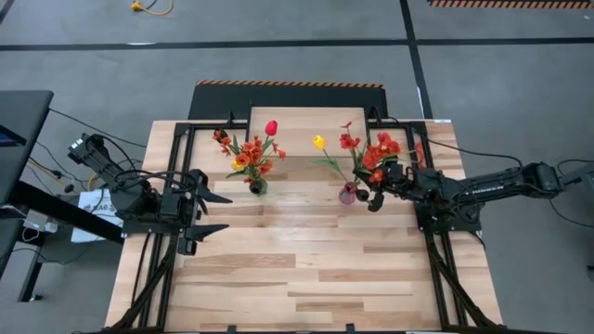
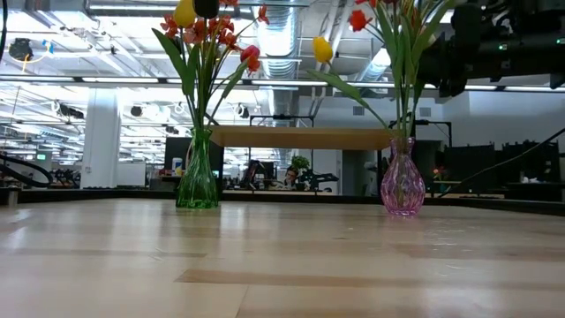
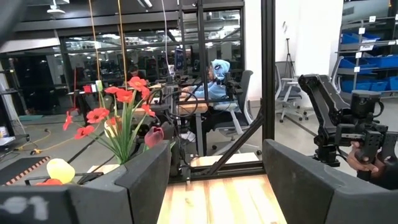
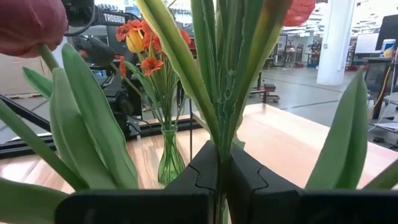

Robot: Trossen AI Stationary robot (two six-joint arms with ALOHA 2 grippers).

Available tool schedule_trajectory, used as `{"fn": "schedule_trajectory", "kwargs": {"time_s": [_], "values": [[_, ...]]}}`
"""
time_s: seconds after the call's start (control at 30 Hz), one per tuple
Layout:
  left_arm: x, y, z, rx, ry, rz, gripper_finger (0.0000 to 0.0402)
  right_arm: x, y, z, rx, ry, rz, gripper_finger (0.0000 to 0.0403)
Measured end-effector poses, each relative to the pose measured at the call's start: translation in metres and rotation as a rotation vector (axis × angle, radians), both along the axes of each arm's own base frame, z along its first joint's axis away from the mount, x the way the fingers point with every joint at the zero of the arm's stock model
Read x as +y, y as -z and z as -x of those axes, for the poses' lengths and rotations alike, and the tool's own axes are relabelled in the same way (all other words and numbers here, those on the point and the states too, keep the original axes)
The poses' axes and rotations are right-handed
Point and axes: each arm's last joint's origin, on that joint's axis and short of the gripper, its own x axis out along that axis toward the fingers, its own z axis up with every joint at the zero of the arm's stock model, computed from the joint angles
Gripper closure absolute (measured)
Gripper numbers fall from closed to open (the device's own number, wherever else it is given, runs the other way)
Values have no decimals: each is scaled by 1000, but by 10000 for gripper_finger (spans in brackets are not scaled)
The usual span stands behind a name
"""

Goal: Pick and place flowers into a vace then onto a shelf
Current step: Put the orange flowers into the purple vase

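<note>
Two bouquets of flowers stand on the table in front of the shelf (image 1: pixel 306 125). One bouquet (image 1: pixel 252 153) has its stems in a green glass vase (image 2: pixel 197 181). The other bouquet (image 1: pixel 367 153) has its stems in a pink glass vase (image 2: pixel 402 184). My right gripper (image 1: pixel 376 193) reaches in from the table's right and is shut on the stems of the pink vase's flowers. My left gripper (image 1: pixel 209 213) hovers open near the table's left side, to the left of the green vase, touching nothing. Both vases rest on their bases on the tabletop. My right gripper (image 4: pixel 219 180) pinches the bundled green stems (image 4: pixel 219 146) of the pink vase's flowers between its two fingers, above the vase's neck. The fingers come in level from the table's right, across the stems. The stems stay upright, with their lower ends in the vase on the table.
The shelf (image 2: pixel 300 137) stands at the far edge behind both vases, its plank top bare. Black frame rails (image 1: pixel 176 176) run along both table sides. The near half of the slatted tabletop (image 1: pixel 306 278) holds no objects. People sit in the room beyond (image 3: pixel 217 78).
</note>
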Motion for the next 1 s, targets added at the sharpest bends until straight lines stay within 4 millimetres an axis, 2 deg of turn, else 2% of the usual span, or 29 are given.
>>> {"fn": "schedule_trajectory", "kwargs": {"time_s": [0.4, 1.0], "values": [[0, 0, 0, 0, 0, 1, 157, 0, 2, 0, 23, -2, 13, 388], [0, 0, 0, 0, 1, 6, 157, 0, -1, -1, 22, -1, 24, 314]]}}
